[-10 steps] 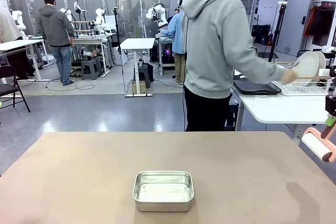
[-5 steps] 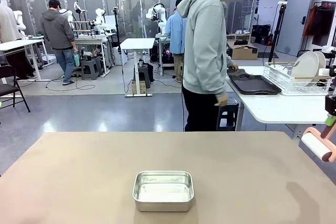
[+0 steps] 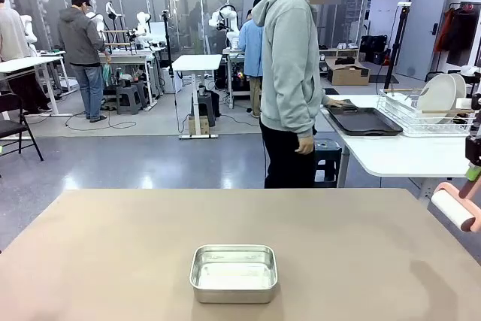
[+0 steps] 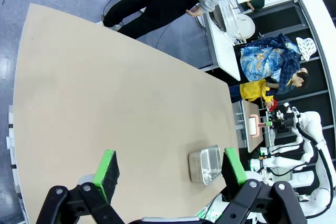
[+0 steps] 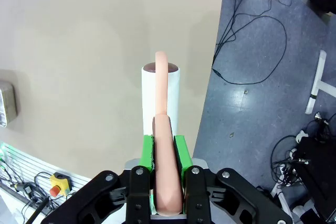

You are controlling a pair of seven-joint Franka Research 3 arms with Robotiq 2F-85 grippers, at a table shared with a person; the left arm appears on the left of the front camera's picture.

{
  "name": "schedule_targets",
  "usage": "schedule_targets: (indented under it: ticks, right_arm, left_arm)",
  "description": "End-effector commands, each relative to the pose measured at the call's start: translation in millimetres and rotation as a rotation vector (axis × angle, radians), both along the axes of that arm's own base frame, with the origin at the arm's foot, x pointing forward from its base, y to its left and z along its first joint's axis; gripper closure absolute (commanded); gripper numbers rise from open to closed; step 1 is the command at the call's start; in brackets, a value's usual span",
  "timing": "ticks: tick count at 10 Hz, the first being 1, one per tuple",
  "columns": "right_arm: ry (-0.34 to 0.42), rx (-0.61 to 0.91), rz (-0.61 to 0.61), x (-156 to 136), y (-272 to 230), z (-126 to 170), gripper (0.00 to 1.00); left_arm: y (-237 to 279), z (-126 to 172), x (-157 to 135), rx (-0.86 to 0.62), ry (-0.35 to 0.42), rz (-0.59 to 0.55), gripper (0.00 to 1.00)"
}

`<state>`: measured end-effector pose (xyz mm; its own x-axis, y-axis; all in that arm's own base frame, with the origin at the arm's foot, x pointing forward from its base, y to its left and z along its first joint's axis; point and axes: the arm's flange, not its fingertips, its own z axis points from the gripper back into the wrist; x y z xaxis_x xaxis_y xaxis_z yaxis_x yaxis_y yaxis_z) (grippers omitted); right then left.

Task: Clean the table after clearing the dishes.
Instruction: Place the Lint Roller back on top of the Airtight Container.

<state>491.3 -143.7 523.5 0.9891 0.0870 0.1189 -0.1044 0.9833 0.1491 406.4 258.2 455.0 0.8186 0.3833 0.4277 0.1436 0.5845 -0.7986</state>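
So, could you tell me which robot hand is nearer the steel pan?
Hard to call. The right hand holds the lint roller at the table's right edge; the left hand hovers away from the pan.

Small rectangular shiny steel pan [image 3: 234,273] with rounded corners, upright near the front centre, its inside pale and reflective; seen too in the left wrist view [image 4: 205,163]. Pink-handled lint roller with white cylindrical head [image 3: 455,209] at the right edge, head tilted; in the right wrist view [image 5: 160,103] handle running along the white roll. Person in grey hooded sweatshirt and black trousers [image 3: 290,80] standing beyond the far side, turned sideways, beside a smaller white table [image 3: 391,155]. On that white table, a white wire rack [image 3: 428,122] just beside a dark flat tray [image 3: 364,120]. Grey glossy floor [image 3: 135,159] behind. Black cables [image 5: 252,40] on blue-grey floor.
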Motion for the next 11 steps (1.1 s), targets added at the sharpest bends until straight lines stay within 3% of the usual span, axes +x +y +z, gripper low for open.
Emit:
schedule_targets:
  ticks: [1,3,4,8,11]
  right_arm:
    - [-0.109,-0.012,0.17,-3,24,23,0.79]
    - [-0.304,-0.026,0.472,-25,88,81,0.79]
    - [-0.332,-0.04,0.59,-38,122,105,0.79]
    - [-0.329,-0.045,1.045,-74,291,138,0.79]
    - [-0.301,-0.142,1.304,-103,412,108,0.79]
  left_arm:
    - [2,3,0,0.001,-0.003,-0.006,0.0]
    - [2,3,0,0.001,-0.003,-0.006,0.0]
    - [2,3,0,0.001,-0.003,-0.006,0.0]
    - [2,3,0,0.001,-0.003,-0.006,0.0]
    - [2,3,0,0.001,-0.003,-0.006,0.0]
